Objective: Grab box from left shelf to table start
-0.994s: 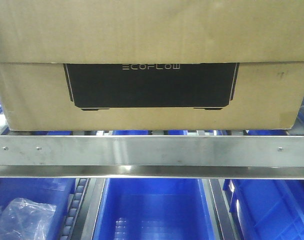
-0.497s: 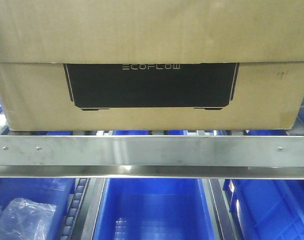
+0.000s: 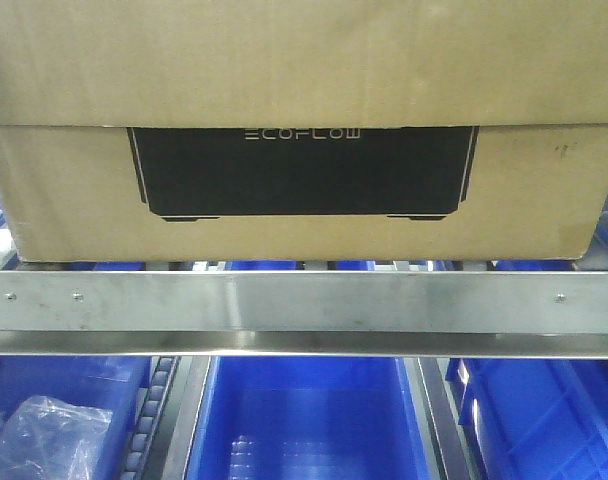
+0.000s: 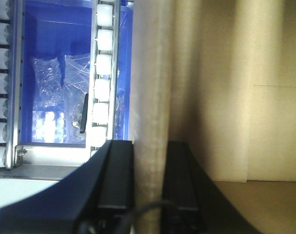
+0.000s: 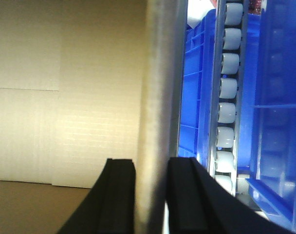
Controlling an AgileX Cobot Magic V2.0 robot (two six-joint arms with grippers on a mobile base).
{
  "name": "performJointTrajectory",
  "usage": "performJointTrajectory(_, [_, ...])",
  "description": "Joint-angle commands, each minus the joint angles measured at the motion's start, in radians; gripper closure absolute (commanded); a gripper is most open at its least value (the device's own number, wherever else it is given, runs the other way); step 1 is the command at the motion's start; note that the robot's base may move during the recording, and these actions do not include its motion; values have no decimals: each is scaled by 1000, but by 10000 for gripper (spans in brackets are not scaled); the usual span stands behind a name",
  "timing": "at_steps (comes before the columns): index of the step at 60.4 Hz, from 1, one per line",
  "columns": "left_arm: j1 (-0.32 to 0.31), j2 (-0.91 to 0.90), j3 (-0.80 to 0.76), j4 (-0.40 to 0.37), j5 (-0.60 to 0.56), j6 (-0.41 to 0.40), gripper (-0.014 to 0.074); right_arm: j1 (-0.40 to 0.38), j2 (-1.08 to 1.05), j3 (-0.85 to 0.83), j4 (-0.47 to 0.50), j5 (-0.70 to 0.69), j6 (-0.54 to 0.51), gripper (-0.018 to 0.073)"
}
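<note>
— The left gripper (image 4: 149, 146)?
— Clamped on the brown corrugated cardboard wall of the box (image 3: 544, 190); the right gripper (image 5: 151, 163) is clamped likewise.
— Where is the box seated?
— On the brushed-steel left shelf (image 3: 304, 303).

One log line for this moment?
left pincer: shut on box edge | right pincer: shut on box edge | box: on left shelf rollers

box (image 3: 64, 200) top cropped, its edges blurred close-up
</note>
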Motion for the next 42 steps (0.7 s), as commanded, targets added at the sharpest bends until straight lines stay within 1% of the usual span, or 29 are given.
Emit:
performJointTrajectory(1, [-4,-44,-30,-34,-27,-8,682,0,-43,-35,9,-14,-11,533])
performJointTrajectory(25, [-4,-44,-30,-34,-27,-8,682,0,-41,-35,9,-12,-11,533])
performJointTrajectory(29, [-4,-44,-30,-47,-27,-8,682,0,-40,-35,9,-12,-11,533])
performJointTrajectory(35, [-4,-44,-30,-47,-40,-8,682,0,-35,-35,9,-16,-11,533])
performJointTrajectory(42, [-4,-44,-30,-49,-55,-12,682,0,-25,-35,9,-35,19,533])
